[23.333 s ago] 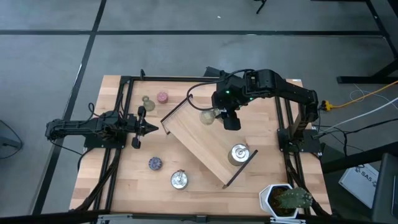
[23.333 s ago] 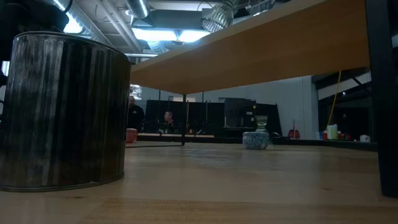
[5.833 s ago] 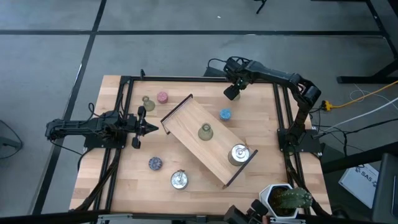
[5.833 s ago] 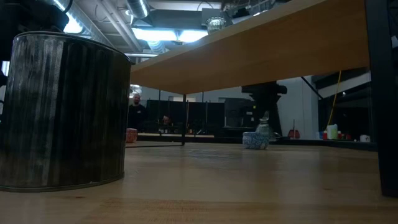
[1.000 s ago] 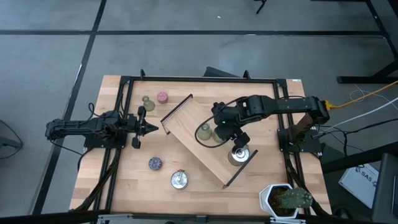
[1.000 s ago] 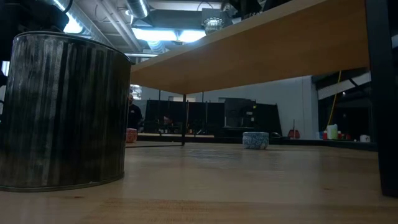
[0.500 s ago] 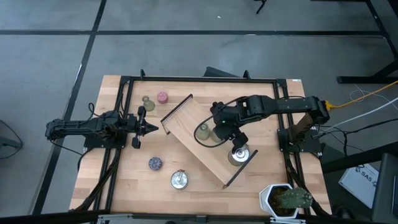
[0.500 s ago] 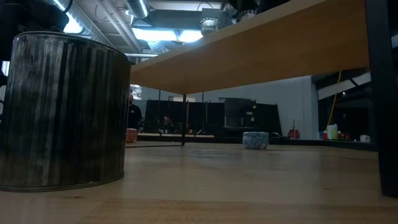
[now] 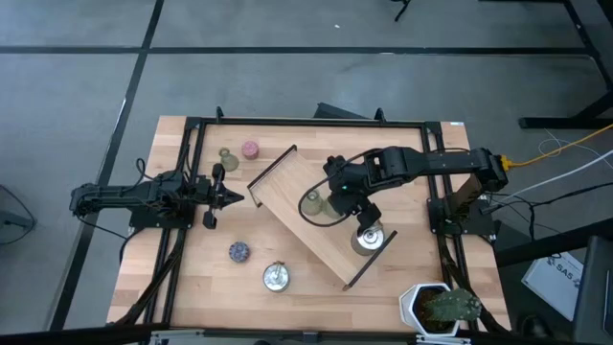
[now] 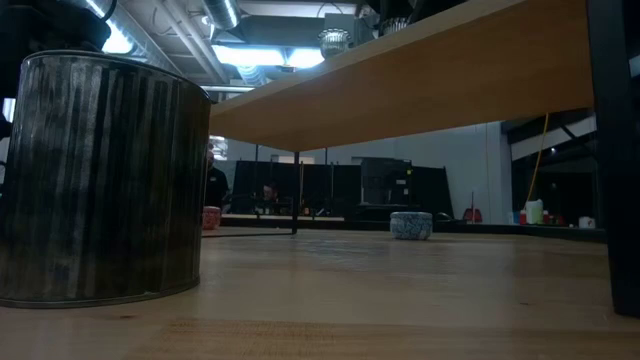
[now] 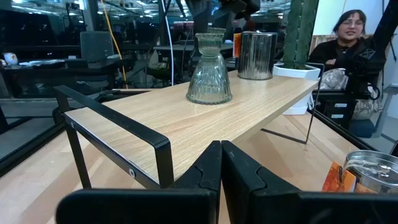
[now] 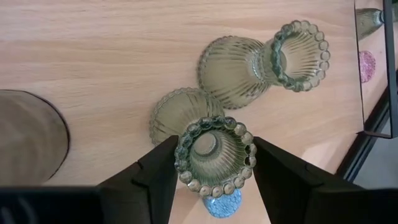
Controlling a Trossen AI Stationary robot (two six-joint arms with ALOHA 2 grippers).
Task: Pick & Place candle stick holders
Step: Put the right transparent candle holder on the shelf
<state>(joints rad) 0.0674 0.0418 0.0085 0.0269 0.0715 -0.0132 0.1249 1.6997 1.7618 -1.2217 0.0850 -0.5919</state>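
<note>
My right gripper (image 9: 342,198) hangs over the long wooden tray (image 9: 287,182), shut on an olive-green bell-shaped candle stick holder (image 12: 214,155). A second green holder (image 12: 249,71) stands on its wide base on the tray beside it. A shiny silver holder (image 9: 367,238) stands near the tray's near end. A blue holder (image 12: 222,203) shows between my fingers, lower down. Pink (image 9: 250,149) and green (image 9: 227,156) holders stand at the table's far left. A purple one (image 9: 238,251) and a silver one (image 9: 277,277) stand near the front. My left gripper (image 11: 221,163) waits shut at the table's left. My right gripper pinches the green holder between its two fingers (image 12: 163,171), just under the beaded rim (image 12: 186,163) at the narrow top. The fingers come from above, slanting steeply down. The holder hangs bell-end down over the tray; whether its base (image 12: 174,112) touches the tray I cannot tell.
A potted plant in a white pot (image 9: 436,305) stands at the table's near right corner. The tray has a black handle (image 11: 118,134) at each end and lies slantwise across the middle. A person (image 11: 351,28) sits beyond the table.
</note>
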